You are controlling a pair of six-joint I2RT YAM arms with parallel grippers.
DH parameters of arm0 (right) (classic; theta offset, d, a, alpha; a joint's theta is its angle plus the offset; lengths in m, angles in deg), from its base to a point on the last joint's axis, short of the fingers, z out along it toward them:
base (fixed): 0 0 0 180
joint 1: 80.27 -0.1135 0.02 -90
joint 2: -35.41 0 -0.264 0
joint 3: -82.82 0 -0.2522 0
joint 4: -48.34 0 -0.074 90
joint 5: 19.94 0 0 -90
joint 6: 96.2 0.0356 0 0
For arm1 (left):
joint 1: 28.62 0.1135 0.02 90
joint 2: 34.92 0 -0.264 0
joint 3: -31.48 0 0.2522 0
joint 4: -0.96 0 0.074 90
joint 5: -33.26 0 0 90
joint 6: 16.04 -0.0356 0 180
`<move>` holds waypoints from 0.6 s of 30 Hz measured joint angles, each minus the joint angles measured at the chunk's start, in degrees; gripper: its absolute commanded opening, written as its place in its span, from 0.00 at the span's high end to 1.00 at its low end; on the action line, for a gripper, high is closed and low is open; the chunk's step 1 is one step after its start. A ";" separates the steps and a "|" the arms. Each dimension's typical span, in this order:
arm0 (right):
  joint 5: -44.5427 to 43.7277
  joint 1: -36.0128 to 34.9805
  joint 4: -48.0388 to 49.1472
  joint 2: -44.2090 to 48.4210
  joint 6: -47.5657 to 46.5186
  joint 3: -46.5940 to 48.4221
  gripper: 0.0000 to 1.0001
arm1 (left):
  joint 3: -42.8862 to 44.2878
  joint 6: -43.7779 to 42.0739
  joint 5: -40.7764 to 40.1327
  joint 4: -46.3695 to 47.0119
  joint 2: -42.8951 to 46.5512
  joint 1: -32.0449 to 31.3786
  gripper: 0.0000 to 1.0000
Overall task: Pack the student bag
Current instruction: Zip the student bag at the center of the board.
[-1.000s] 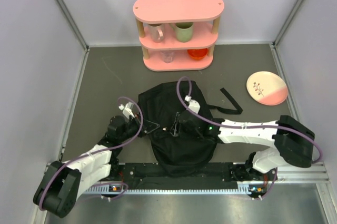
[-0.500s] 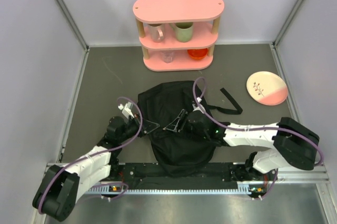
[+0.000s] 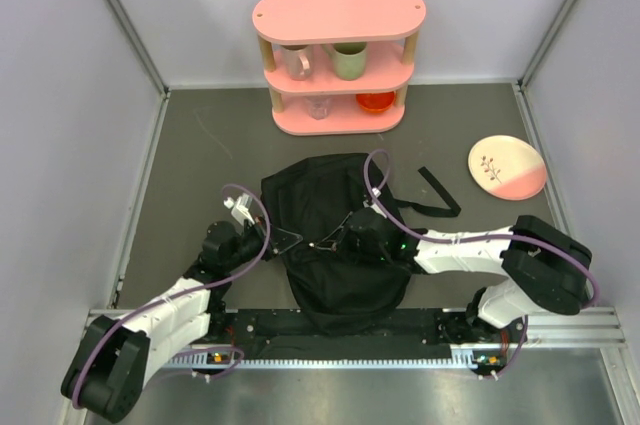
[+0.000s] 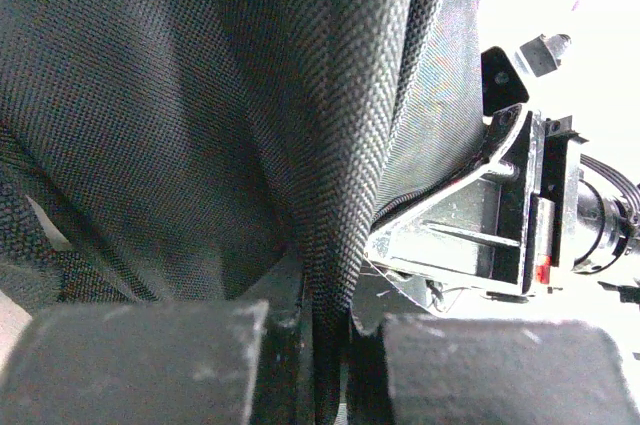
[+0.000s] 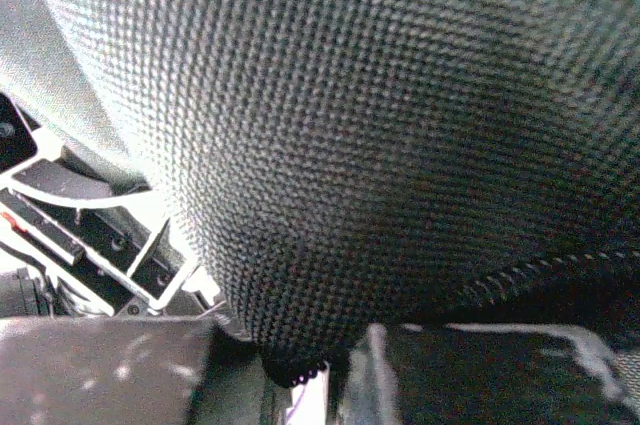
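Note:
The student bag (image 3: 340,265), a large black fabric backpack, lies crumpled on the grey table between the two arms. At its left part my left gripper (image 3: 289,239) is shut on a raised fold of the bag (image 4: 330,245), which runs down between its pads (image 4: 150,365). My right gripper (image 3: 323,243) comes in from the right and faces the left one. Its jaws are closed on a bulge of the same black weave (image 5: 330,195). Each wrist view shows the other gripper's metal frame just beyond the cloth. The inside of the bag is hidden.
A pink two-tier shelf (image 3: 338,15) stands at the back with two mugs (image 3: 348,60), a glass and an orange bowl (image 3: 376,101). A pink-and-cream plate (image 3: 507,167) lies at the right. A black strap (image 3: 440,190) trails from the bag toward it.
My right gripper opened wider over the bag, shifted a little left, then closed on the fabric. The left gripper has kept its grip and place.

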 measured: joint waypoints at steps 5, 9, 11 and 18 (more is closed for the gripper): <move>0.17 0.00 0.35 0.00 0.52 0.00 1.00 | 0.00 -0.13 -0.15 -0.11 0.04 0.00 1.00; 0.07 0.00 0.04 0.61 -1.03 0.00 1.00 | -0.02 -0.17 -0.55 -1.20 1.25 -0.07 1.00; -1.01 -0.46 -1.55 1.95 -3.17 0.35 1.00 | -0.02 -0.35 -0.87 -2.14 2.27 -0.26 1.00; -9.73 -4.44 -10.51 9.33 -14.43 4.92 1.00 | 0.00 -1.55 -1.03 -5.16 6.54 -0.79 1.00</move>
